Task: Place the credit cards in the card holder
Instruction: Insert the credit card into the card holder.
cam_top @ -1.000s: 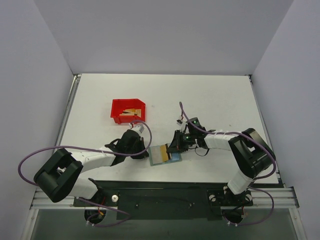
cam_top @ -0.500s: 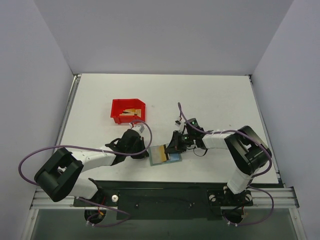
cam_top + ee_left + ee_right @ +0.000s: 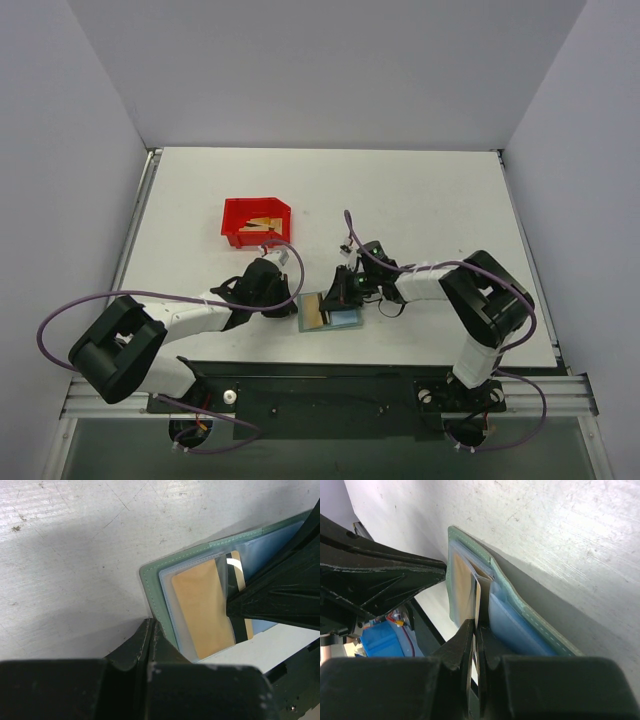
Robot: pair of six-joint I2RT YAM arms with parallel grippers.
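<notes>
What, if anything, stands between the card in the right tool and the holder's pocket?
Nothing visible. The credit card, pinched in the right tool, already lies mostly inside a clear pocket of the open card holder. The left tool is shut at the holder's edge, beside the card's path, not across it.

Soft, even overhead light keeps the top view bright; the white table (image 3: 420,200) shows only faint shadows beneath the arms (image 3: 200,315). In the left wrist view a broad grey shadow spreads toward 9 o'clock. Both wrist views blur at 6 o'clock; the right one gleams at 2 o'clock.
</notes>
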